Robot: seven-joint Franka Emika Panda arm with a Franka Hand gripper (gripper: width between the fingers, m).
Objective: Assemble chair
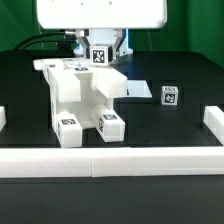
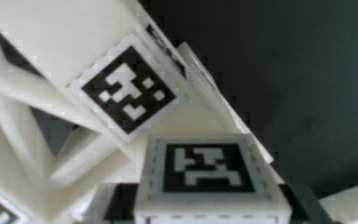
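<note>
Black bench (image 1: 185, 75); hand (image 1: 99, 47) is shut on a tagged part (image 1: 99, 57) at the chair's (image 1: 85, 100) far side; jamming could be caused by slight tilt.

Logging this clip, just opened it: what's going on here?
The arm's fingers are closed on a tagged piece at the top of the partly built white chair, which stands on the black table. One small tagged part lies apart at the exterior view's right, not yet joined.

A low white border wall (image 1: 150, 160) edges the black table (image 1: 25, 95), with a green backdrop (image 1: 195, 40) behind.
</note>
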